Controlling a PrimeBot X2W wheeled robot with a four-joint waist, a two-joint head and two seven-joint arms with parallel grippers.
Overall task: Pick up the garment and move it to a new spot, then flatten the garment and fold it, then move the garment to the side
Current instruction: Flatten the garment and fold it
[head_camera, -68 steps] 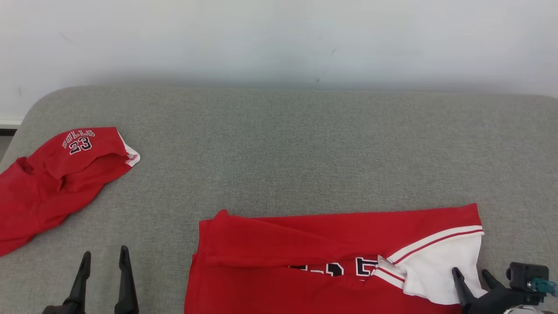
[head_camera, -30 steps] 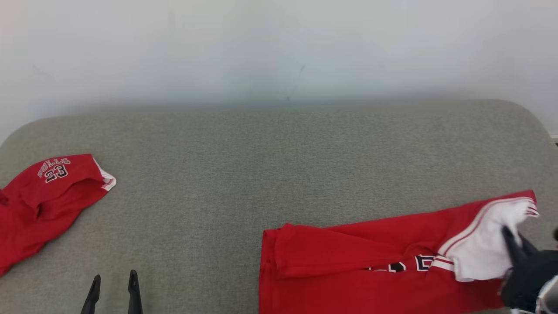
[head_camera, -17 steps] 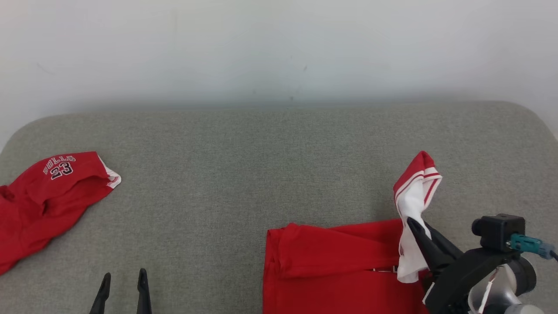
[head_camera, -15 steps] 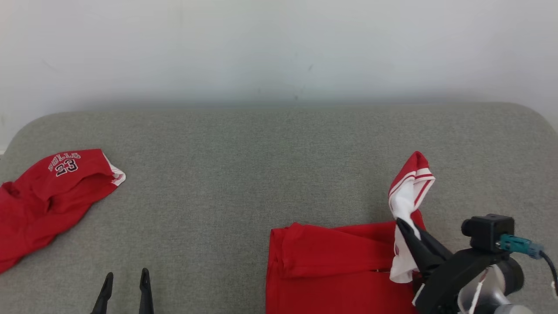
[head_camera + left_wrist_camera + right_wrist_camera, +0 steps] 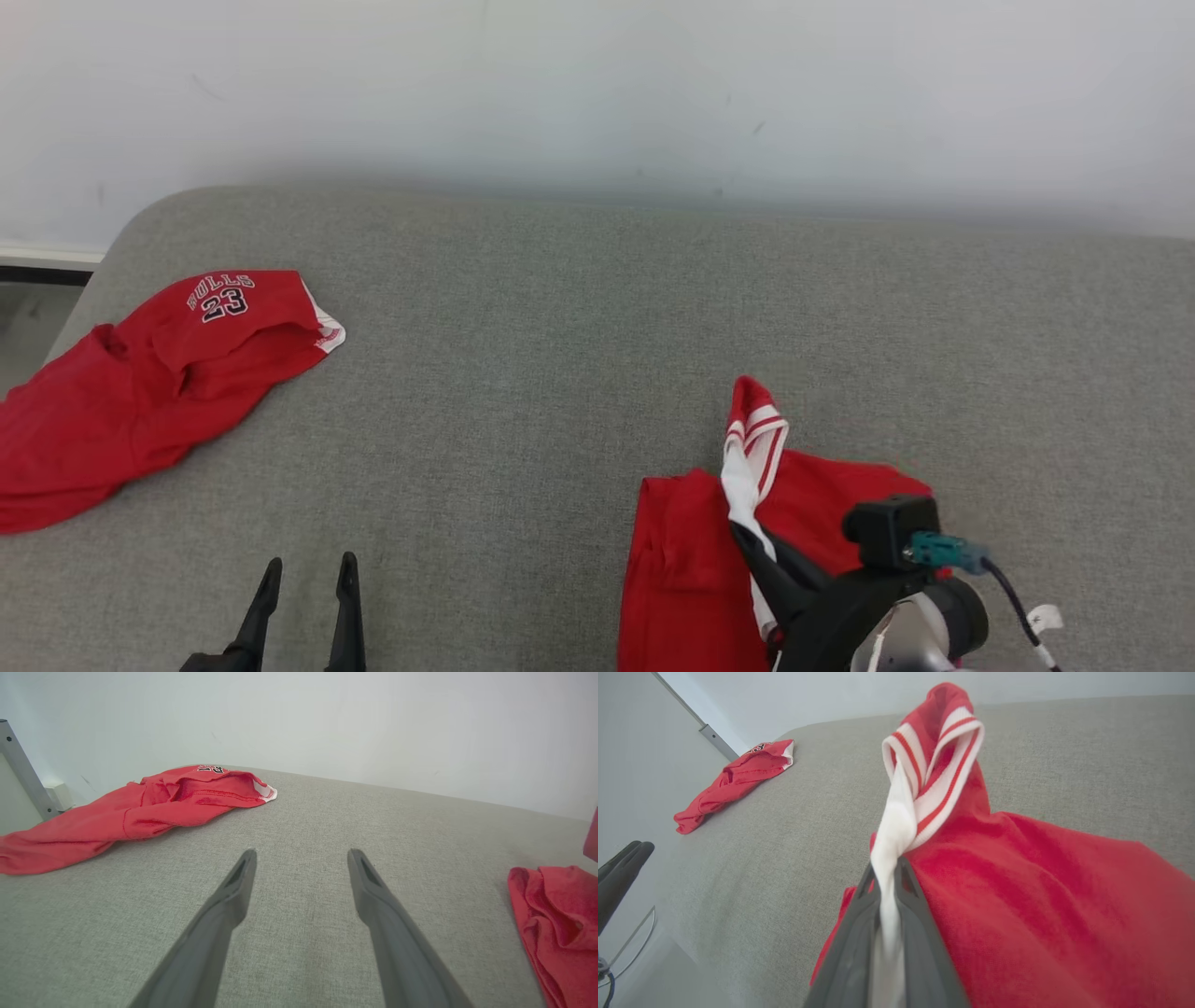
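The garment [image 5: 691, 560] is red with a white, red-striped trim and lies bunched on the grey padded surface at the lower right of the head view. My right gripper [image 5: 747, 537] is shut on the white trim [image 5: 752, 448], which stands lifted above the red cloth. The right wrist view has the gripper [image 5: 887, 868] pinching that white strip, with the garment [image 5: 1041, 896] draped to its right. My left gripper [image 5: 308, 569] stands open over bare surface at the lower left, holding nothing. Its wrist view shows the gripper [image 5: 301, 856] with the garment's edge [image 5: 556, 914] far to the right.
A second red piece of clothing printed "BULLS 23" [image 5: 159, 383] lies crumpled at the surface's left edge, also seen as red clothing [image 5: 140, 807] from the left wrist. The grey surface [image 5: 560, 327] stretches back to a white wall. A metal post [image 5: 23, 770] stands at the far left.
My right gripper has lifted the white-trimmed end and carried it left over the red cloth, so the garment is now shorter and bunched. The head camera has shifted. The left gripper stays open.
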